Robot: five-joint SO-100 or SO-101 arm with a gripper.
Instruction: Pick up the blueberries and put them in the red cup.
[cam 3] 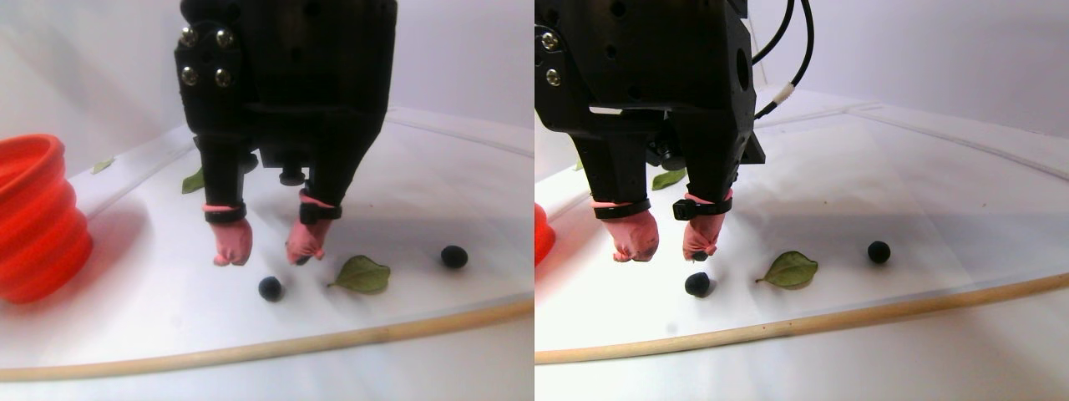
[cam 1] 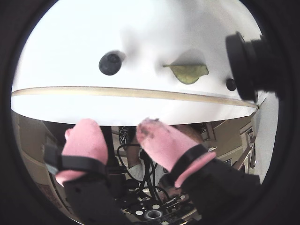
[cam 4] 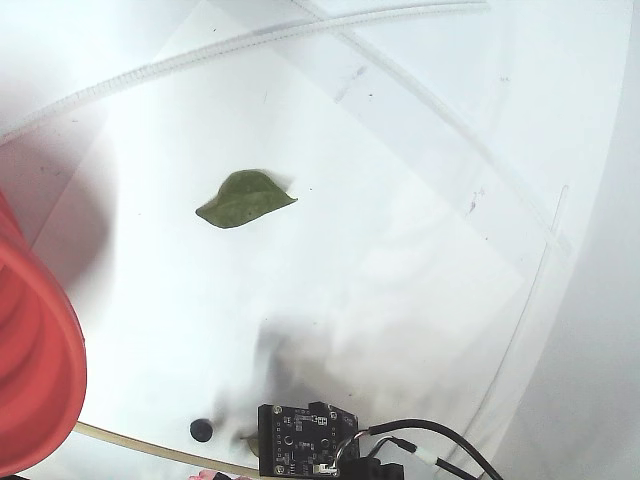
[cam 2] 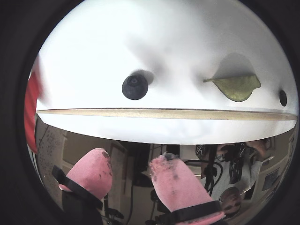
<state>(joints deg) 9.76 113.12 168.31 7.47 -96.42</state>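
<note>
The claw (cam 3: 269,253) is held open and empty above a blueberry (cam 3: 270,288); 2 blueberries are seen outside the red cup (cam 3: 37,217).

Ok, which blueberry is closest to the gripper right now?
The blueberry just below the pink fingertips, left of the leaf in the stereo pair view. The other blueberry lies beyond the leaf.

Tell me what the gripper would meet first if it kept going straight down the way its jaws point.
Probably the bare white table. The gripper hangs open above it. The nearest blueberry lies below the gap but seems nearer the camera, so the jaws may miss it; depth is unclear.
</note>
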